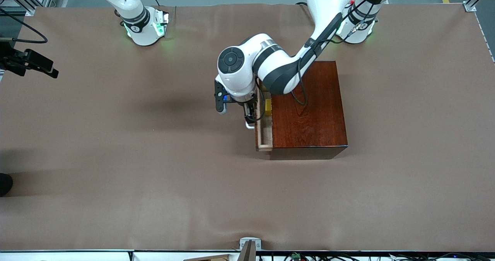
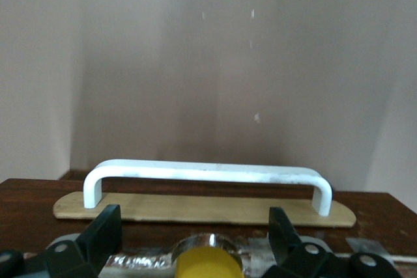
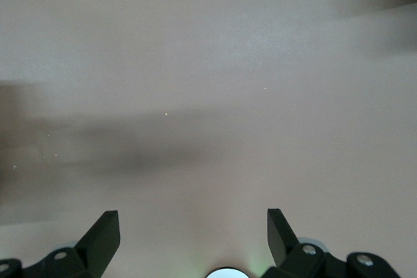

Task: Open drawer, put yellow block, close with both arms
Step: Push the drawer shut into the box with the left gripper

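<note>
- Front view: my right arm waits with its white base (image 1: 145,27) at its own end of the table; its black two-finger gripper (image 3: 193,242) appears at the far left edge and in the right wrist view, over bare brown table covering (image 3: 208,96), fingers spread wide and holding nothing.
- Front view: my left arm reaches from its base (image 1: 357,27) across the glossy dark red-brown wooden box (image 1: 307,108) and ends above the drawer's open end.
- Left wrist view alone shows the white U-shaped bar handle (image 2: 208,175) whole, on its pale oval backing plate, at the dark reddish drawer front.
- My left black two-finger gripper (image 2: 193,242) hangs over the open drawer, fingers spread apart. I cannot tell whether they touch the yellow thing seen between them.
- The pale light-wood drawer tray (image 1: 263,135) stands partly pulled out of the box, toward the right arm's end of the table.
- The small bright yellow cube (image 1: 267,107) lies in that tray, close against the box's opening, partly hidden by my left wrist.
</note>
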